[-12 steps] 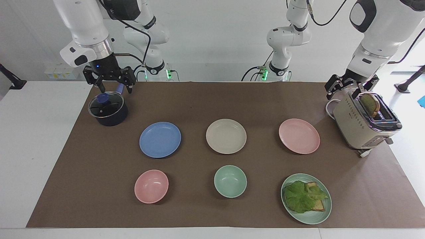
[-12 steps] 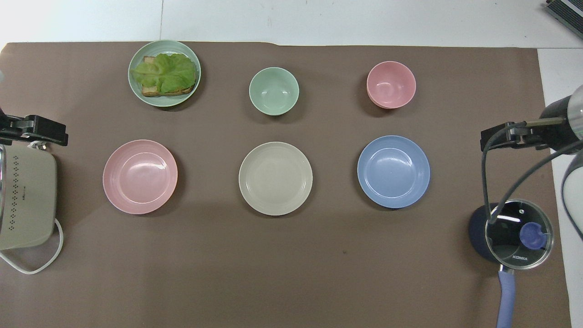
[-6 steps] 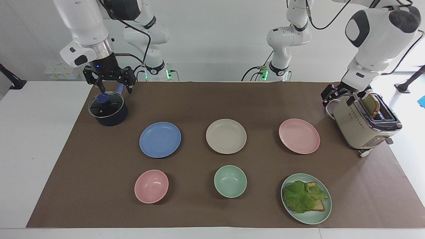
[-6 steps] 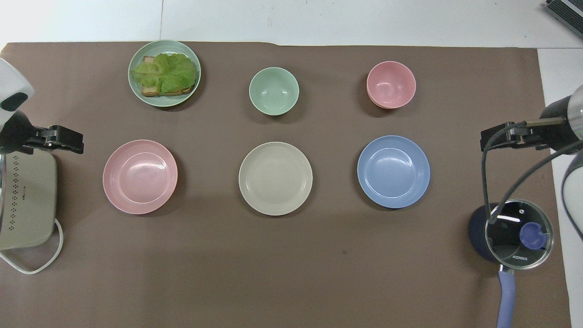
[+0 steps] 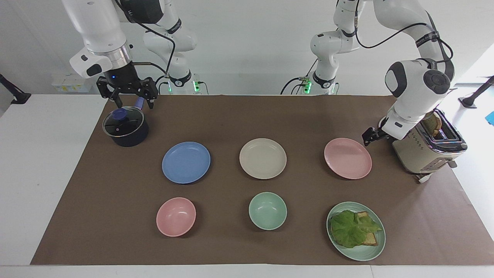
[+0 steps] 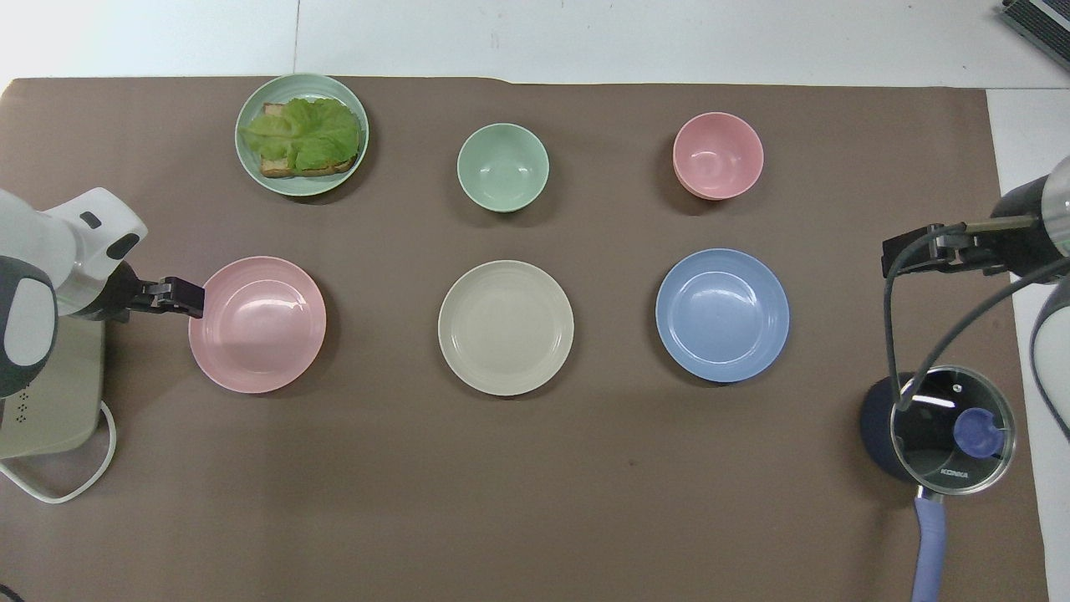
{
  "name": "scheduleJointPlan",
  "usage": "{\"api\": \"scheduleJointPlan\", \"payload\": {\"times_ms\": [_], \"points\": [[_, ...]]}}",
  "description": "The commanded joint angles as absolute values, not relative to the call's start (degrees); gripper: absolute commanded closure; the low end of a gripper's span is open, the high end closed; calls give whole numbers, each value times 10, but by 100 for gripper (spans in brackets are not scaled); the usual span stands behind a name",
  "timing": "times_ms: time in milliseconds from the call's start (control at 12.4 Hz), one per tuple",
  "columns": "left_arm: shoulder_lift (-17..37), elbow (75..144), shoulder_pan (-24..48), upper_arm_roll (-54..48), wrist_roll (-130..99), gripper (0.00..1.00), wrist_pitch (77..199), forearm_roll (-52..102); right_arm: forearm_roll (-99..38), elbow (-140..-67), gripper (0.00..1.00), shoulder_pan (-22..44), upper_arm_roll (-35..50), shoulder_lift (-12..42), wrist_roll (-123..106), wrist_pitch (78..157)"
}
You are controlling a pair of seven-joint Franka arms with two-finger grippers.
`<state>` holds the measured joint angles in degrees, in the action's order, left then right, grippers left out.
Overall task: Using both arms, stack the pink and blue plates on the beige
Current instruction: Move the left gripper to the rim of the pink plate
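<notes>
Pink plate (image 5: 347, 158) untouched, toward left arm's end, beside toaster (image 5: 424, 148). Left gripper (image 5: 371, 136) low at its rim, fingers apart, empty. Right gripper (image 5: 127, 92) spread high up beside pot (image 5: 125, 129). Plate likely light, stiff, slick; take by rim. Beige plate (image 5: 263, 158) between pink and blue plate (image 5: 186, 162).

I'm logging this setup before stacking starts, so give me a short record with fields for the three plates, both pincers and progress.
pink plate: flat on the mat, toward the left arm's end, beside the toaster
beige plate: middle of the row, nothing on it
blue plate: toward the right arm's end, near the pot
left pincer: low at the pink plate's edge, holding nothing
right pincer: open, high up beside the pot, waiting
progress: nothing stacked yet
</notes>
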<state>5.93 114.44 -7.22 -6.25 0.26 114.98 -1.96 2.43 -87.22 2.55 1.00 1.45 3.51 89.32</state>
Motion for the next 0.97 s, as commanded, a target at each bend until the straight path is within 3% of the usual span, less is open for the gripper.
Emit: {"api": "scheduleJointPlan", "payload": {"times_ms": [0, 566, 646, 727, 808, 889], "points": [[65, 1189, -93, -65, 2, 0, 1212, -15, 24, -882, 0, 19, 13, 8, 43, 899], [76, 1235, -94, -67, -128, 3, 1252, -15, 24, -882, 0, 19, 13, 8, 42, 899], [76, 1235, -93, -67, -135, 37, 1251, -14, 24, -882, 0, 19, 13, 8, 42, 899], [75, 1235, -96, -67, -136, 58, 1250, -14, 24, -882, 0, 19, 13, 8, 42, 899], [75, 1237, -97, -67, -136, 65, 1250, -10, 24, -882, 0, 19, 13, 8, 42, 899], [75, 1237, -97, -66, -138, 65, 1249, 1, 24, -882, 0, 19, 13, 8, 41, 898]]}}
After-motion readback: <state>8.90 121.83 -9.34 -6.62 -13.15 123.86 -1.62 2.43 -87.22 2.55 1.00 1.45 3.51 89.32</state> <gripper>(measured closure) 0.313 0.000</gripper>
